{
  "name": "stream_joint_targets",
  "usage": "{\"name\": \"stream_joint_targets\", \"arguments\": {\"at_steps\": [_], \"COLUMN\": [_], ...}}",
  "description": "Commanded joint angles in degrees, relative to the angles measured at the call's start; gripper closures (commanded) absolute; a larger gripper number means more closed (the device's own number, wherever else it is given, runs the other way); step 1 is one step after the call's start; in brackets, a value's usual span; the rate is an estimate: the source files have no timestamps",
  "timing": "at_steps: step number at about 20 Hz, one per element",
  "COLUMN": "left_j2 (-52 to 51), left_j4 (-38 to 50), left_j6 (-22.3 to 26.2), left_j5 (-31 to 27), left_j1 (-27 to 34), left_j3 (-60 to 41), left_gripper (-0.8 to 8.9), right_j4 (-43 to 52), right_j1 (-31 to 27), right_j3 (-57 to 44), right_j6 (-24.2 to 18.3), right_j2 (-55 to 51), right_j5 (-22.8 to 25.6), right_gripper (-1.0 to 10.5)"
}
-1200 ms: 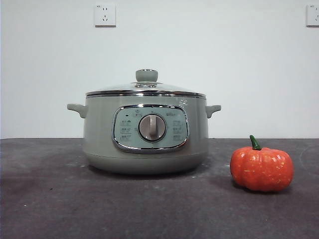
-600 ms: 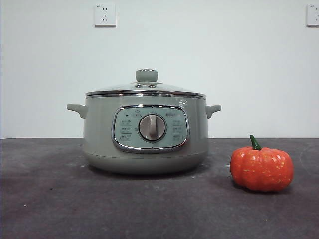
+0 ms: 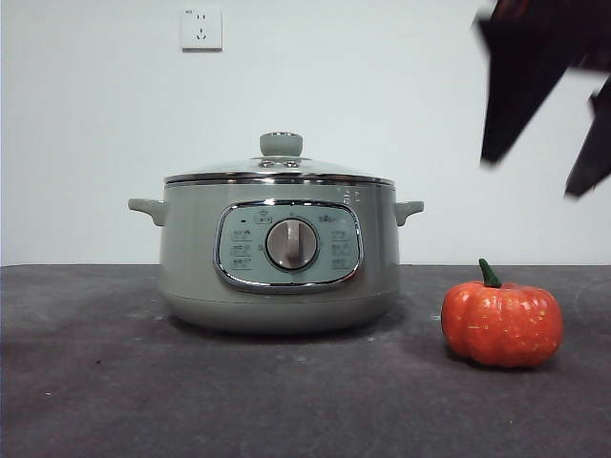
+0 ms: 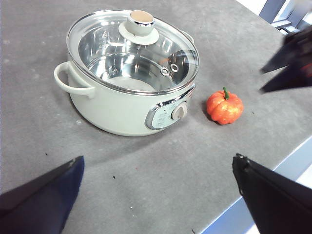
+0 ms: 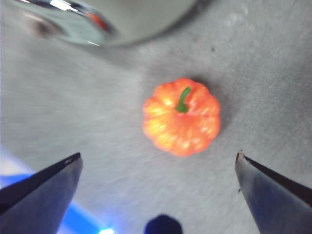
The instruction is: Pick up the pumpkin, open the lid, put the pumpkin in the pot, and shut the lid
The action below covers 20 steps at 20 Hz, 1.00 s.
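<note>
The right gripper (image 3: 549, 176), jaws spread, is held at 1 o'clock above the pumpkin (image 3: 501, 322); a skewed descent could roll it away.

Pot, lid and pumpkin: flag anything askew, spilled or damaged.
Nothing stands out. The lid sits level on the pot, and the pumpkin stands upright and whole on the table beside it, stem up.

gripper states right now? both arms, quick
Left gripper: open, empty, high over the table short of the pot.
Right gripper: open, empty, above the pumpkin.
</note>
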Motion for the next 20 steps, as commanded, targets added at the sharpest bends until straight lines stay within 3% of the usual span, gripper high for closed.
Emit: {"name": "stream_joint_targets", "arguments": {"at_steps": [1, 5, 15, 17, 20], "left_j2": [-0.04, -0.04, -0.04, -0.04, -0.04], "left_j4": [0.17, 0.20, 0.31, 0.31, 0.39], "left_j6": [0.46, 0.44, 0.44, 0.46, 0.46], "left_j5": [0.17, 0.17, 0.15, 0.11, 0.02], "left_j1": [0.02, 0.02, 0.02, 0.02, 0.02], "left_j3": [0.04, 0.04, 0.04, 0.04, 0.04], "left_gripper": [0.25, 0.25, 0.25, 0.26, 0.28], "right_j4": [2.84, 7.17, 10.86, 10.64, 9.77], "right_j1": [1.25, 2.01, 3.02, 3.02, 2.99], "right_j3": [0.02, 0.02, 0.00, 0.00, 0.00], "right_j6": [0.17, 0.70, 1.90, 2.78, 3.15], "right_j2": [5.07, 11.96, 21.20, 21.62, 21.64], "right_j5": [1.88, 5.88, 5.88, 6.16, 5.35], "right_gripper": [2.3, 2.3, 2.6, 4.7, 9.4]}}
